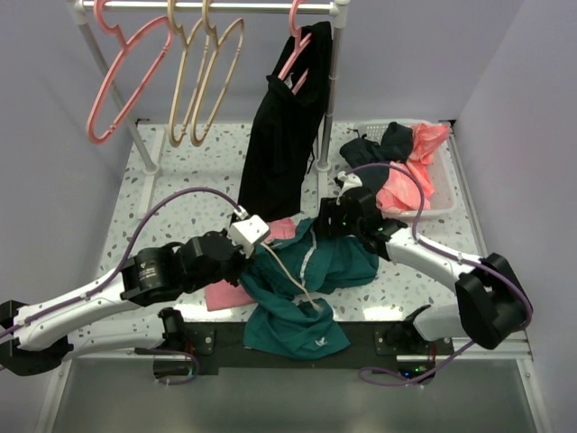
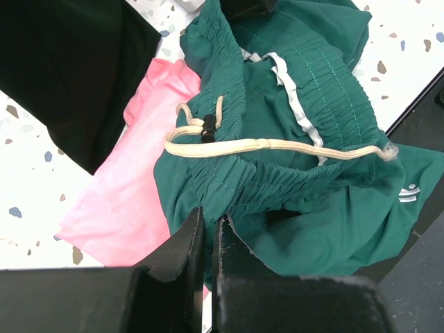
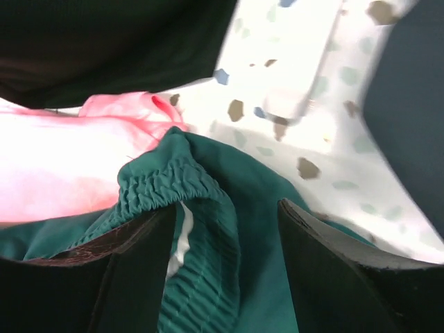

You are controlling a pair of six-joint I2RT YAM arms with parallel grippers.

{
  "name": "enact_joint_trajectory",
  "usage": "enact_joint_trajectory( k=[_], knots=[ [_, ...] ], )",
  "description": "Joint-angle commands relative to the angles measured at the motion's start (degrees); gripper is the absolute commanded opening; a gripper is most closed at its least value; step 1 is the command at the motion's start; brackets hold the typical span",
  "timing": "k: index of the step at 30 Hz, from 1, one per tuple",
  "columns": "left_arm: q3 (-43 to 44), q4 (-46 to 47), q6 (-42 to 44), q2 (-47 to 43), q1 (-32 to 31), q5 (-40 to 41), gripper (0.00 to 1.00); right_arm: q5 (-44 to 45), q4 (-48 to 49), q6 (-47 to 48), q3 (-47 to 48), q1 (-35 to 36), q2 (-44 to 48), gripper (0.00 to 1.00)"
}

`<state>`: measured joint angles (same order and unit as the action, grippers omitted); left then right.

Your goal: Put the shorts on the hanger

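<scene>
The dark teal shorts (image 1: 343, 263) lie crumpled at the near middle of the table, one leg hanging over the front edge. My left gripper (image 1: 250, 260) is shut on the gathered waistband of the shorts (image 2: 298, 139), with the fabric pinched between the fingers (image 2: 208, 225). The pale drawstring (image 2: 263, 145) lies across the waistband. My right gripper (image 1: 326, 225) is open, its fingers astride the far end of the waistband (image 3: 208, 201), its midpoint (image 3: 225, 208) over the fabric. Two tan hangers (image 1: 174, 117) hang on the rail at the back left, far from both grippers.
A flat pink cloth (image 1: 225, 293) lies under the shorts' left side. A long black garment (image 1: 284, 144) hangs on a pink hanger at the rail's right end. Another pink hanger (image 1: 106, 99) hangs at the far left. A white basket (image 1: 444, 200) of clothes stands back right.
</scene>
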<state>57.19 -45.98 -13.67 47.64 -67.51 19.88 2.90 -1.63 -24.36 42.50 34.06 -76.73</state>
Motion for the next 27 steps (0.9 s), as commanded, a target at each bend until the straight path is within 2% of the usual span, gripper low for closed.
enact_joint_trajectory(
  k=[1, 2, 3, 6, 7, 11, 12, 15, 17, 20, 21, 23, 24, 26, 27],
  knots=[
    [2.6, 1.2, 2.6, -1.3, 0.3, 0.9, 0.0, -4.6, 6.0, 0.0, 2.2, -0.1, -5.7, 0.51],
    [2.8, 1.2, 2.7, -1.3, 0.4, 1.5, 0.0, -4.0, 5.8, -0.4, 2.8, -0.1, -5.8, 0.44],
    [3.3, 1.4, 2.8, -1.6, 0.4, 2.4, 0.0, -2.0, 5.1, -0.6, 3.5, -0.1, -5.4, 0.3],
    [4.5, 2.3, 3.3, -2.1, 0.3, 6.6, 0.0, 5.2, -5.2, -0.8, 9.3, -0.1, -1.3, 0.12],
    [4.9, 3.0, 3.6, -2.5, 0.4, 7.2, 0.0, 10.8, -13.1, -0.4, 14.6, -0.1, 0.3, 0.03],
    [4.5, 10.3, 5.3, -4.4, 0.4, 9.1, 0.0, 21.6, -27.1, 2.5, 27.8, -0.1, 8.9, 0.0],
    [4.3, 13.9, 5.8, -4.6, 0.4, 9.4, 0.0, 22.8, -29.6, 3.2, 33.1, 0.0, 9.7, 0.0],
    [3.5, 21.0, 5.7, -3.3, 0.5, 6.9, 0.0, 25.0, -38.3, 3.4, 40.6, -0.1, 12.2, 0.0],
    [2.1, 24.1, 4.8, -0.8, 1.5, 3.6, 0.0, 23.5, -42.7, 2.7, 41.6, -0.1, 13.9, 0.0],
    [-0.9, 29.1, 0.7, 3.9, 5.1, -6.0, 0.0, 22.3, -46.6, 1.0, 40.2, 0.0, 18.2, 0.0],
    [-1.9, 31.9, -2.0, 4.8, 6.6, -13.0, 0.0, 22.0, -47.2, 0.1, 38.4, 0.0, 19.7, 0.0],
    [-6.4, 35.8, -5.6, 6.8, 12.4, -21.2, 0.0, 21.4, -48.6, -0.9, 36.0, 0.0, 23.1, 0.0],
    [-8.1, 40.3, -10.4, 7.4, 17.2, -30.4, 0.0, 21.4, -49.0, -1.6, 33.7, 0.0, 24.1, 0.0],
    [-13.6, 47.9, -15.3, 9.5, 21.3, -42.7, 0.0, 22.1, -49.7, -2.1, 31.8, 0.0, 25.7, 0.0],
    [-14.9, 49.3, -18.7, 10.4, 23.7, -45.6, 0.0, 22.1, -50.2, -2.3, 30.6, 0.0, 25.6, 0.0]
  ],
)
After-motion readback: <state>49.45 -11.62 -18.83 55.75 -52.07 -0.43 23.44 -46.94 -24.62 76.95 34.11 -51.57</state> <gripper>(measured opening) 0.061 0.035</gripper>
